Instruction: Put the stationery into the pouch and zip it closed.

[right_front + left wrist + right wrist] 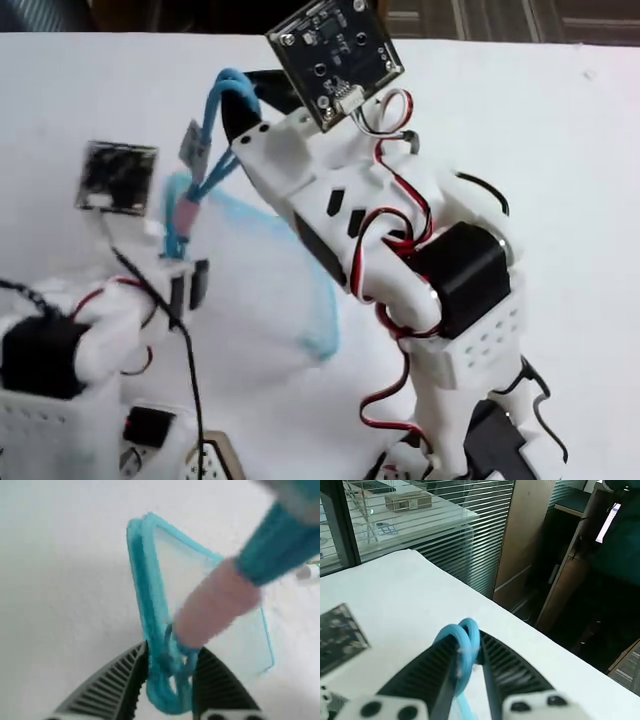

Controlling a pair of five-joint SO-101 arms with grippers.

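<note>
Jaws of the left gripper (170, 650) are clamped on the teal zipper edge of the clear pouch (270, 290), at the corner nearest that arm. The pouch spreads over the white table (560, 150) between the two arms. A pink tag (187, 212) by that corner leads into a blue strap loop (228, 92), which rises to the right gripper (468, 639), pinched tight around it.

Pose of both arms: left gripper (170, 667) at the table's left side, fingers pinched on the rim of the pouch (150, 580); right gripper (468, 655) raised, fingers closed on the blue loop (465, 632), forearm stretched across the middle.
</note>
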